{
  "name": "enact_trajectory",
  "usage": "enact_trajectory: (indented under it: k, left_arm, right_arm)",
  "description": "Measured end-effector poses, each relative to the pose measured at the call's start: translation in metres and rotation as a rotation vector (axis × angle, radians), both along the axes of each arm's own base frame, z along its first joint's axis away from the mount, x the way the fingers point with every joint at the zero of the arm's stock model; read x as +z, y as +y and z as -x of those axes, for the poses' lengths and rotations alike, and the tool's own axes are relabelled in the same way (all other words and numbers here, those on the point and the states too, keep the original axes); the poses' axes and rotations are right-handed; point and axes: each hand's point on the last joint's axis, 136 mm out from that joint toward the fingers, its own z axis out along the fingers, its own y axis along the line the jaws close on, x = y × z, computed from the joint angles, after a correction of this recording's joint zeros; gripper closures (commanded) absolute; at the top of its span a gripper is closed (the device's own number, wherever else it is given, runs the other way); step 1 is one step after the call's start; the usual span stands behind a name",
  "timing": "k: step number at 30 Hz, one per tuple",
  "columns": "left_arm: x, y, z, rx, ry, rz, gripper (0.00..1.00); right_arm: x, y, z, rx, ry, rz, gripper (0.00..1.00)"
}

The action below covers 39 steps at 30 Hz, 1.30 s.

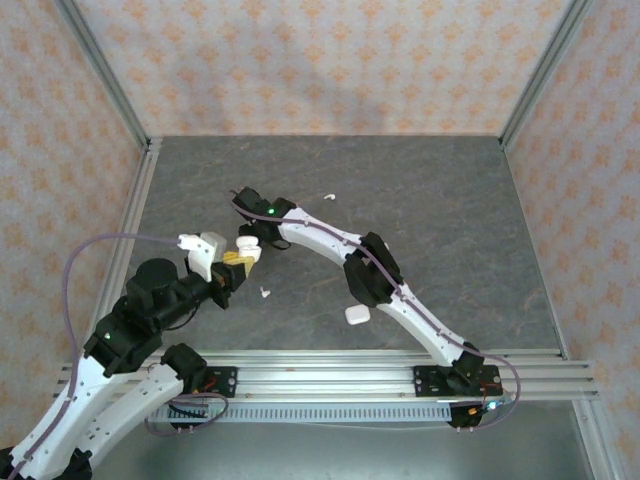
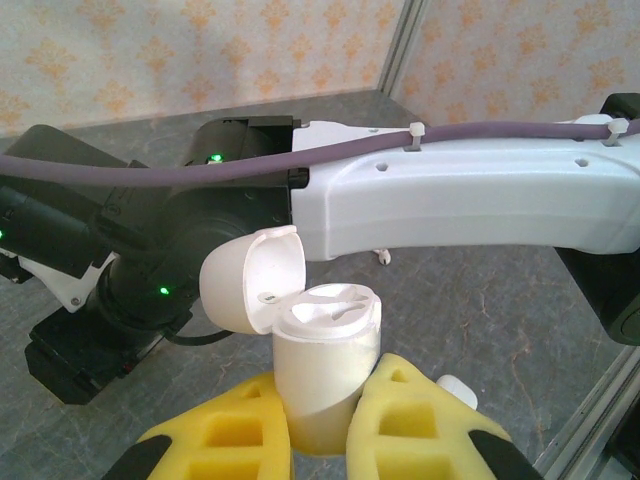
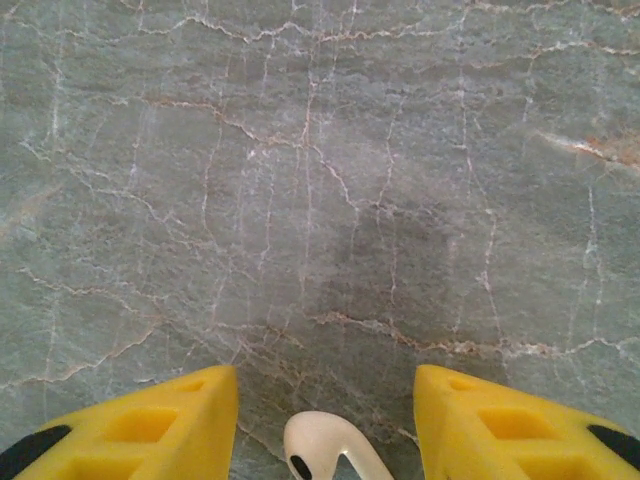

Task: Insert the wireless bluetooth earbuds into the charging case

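Observation:
My left gripper (image 2: 330, 385) is shut on a white charging case (image 2: 328, 345), held upright off the table with its lid (image 2: 250, 278) hinged open and its two sockets showing. From above, the case (image 1: 250, 254) sits at the tip of the left gripper (image 1: 238, 262). Just beyond it is my right gripper (image 1: 247, 232). In the right wrist view the right gripper (image 3: 325, 375) is open close over the table. One white earbud (image 3: 325, 452) lies between its yellow fingers (image 3: 190, 415) with a gap on each side. Two more earbuds lie loose on the table (image 1: 328, 197) (image 1: 265, 293).
A second white case (image 1: 357, 314) rests shut on the table beside the right arm's forearm. The right arm (image 2: 450, 205) crosses just behind the held case. A small white object (image 2: 458, 390) lies beside the left gripper's right finger. Patterned walls and metal rails (image 1: 140, 190) enclose the grey tabletop (image 1: 450, 220).

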Motion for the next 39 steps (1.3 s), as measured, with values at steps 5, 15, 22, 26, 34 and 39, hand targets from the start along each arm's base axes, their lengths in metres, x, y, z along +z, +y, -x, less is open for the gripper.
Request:
enact_trajectory:
  k: [5,15,22,26,34,39]
  left_arm:
    - [-0.001,0.002,0.001,0.006,0.002,-0.003,1.00]
    - [-0.002,0.004,0.000,0.019,0.004,-0.004,1.00]
    - [-0.008,-0.001,-0.006,0.015,0.034,-0.012,1.00]
    - [-0.008,-0.011,-0.010,-0.017,0.044,0.007,1.00]
    - [-0.009,-0.037,-0.023,-0.099,0.061,0.047,1.00]
    - [-0.009,-0.047,-0.032,-0.117,0.064,0.061,1.00]
  right_arm:
    - [-0.002,-0.001,0.000,0.005,-0.004,0.011,0.56]
    - [-0.005,-0.020,-0.003,-0.055,-0.009,0.081,0.75]
    - [-0.006,-0.062,-0.007,-0.173,0.040,0.154,0.77]
    - [-0.006,-0.115,-0.014,-0.284,0.082,0.211,0.78]
    - [-0.008,-0.239,-0.011,-0.535,0.178,0.298,0.78]
    - [-0.007,-0.278,-0.004,-0.624,0.207,0.288,0.68]
